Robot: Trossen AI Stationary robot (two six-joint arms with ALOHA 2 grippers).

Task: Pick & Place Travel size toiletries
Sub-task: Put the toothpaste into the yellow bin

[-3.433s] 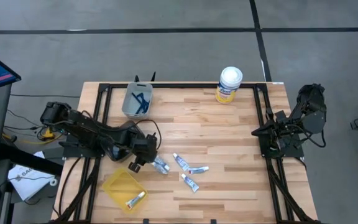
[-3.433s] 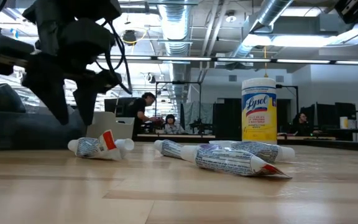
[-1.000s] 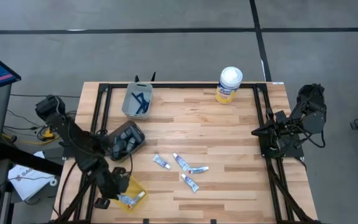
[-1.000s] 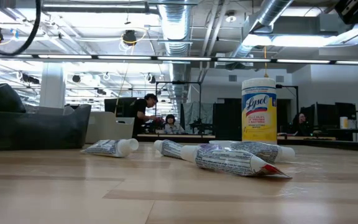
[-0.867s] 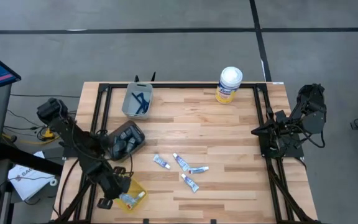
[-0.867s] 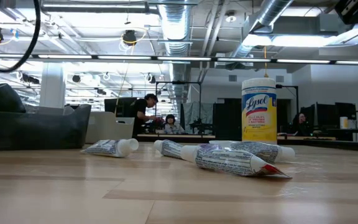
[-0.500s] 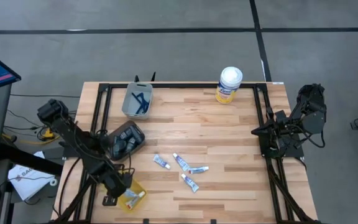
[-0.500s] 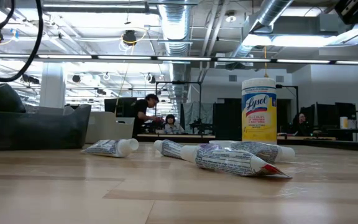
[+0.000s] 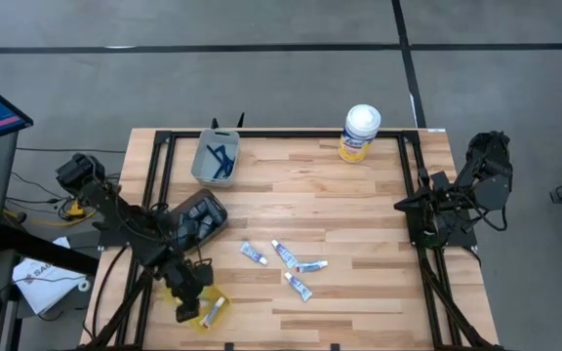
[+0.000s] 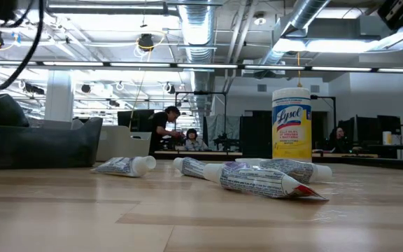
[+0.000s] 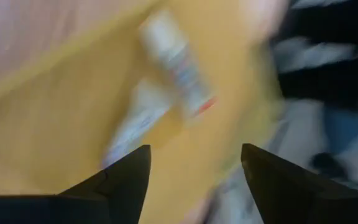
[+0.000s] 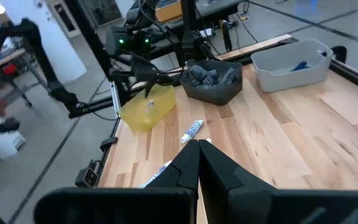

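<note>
The left claw [image 9: 191, 304] hangs over the yellow tray [image 9: 206, 300] at the surface's [image 9: 359, 224] front-left corner, its fingers [image 11: 122, 180] spread apart with nothing between them. In the left wrist view two white tubes [image 11: 178, 65] lie in the tray just below those fingers. Four more toiletry tubes [image 9: 283, 255] lie loose near the middle of the surface, close together, toward its front edge. A dark bin [image 9: 196, 216] of grey pieces sits near the left edge, and a pale bin [image 9: 215, 156] with blue razors [image 9: 220, 157] stands at the back-left corner. A yellow wipes canister [image 9: 360, 133] stands at the back edge. The right claw [image 12: 197, 149] is closed and empty, parked just inside the right edge.
</note>
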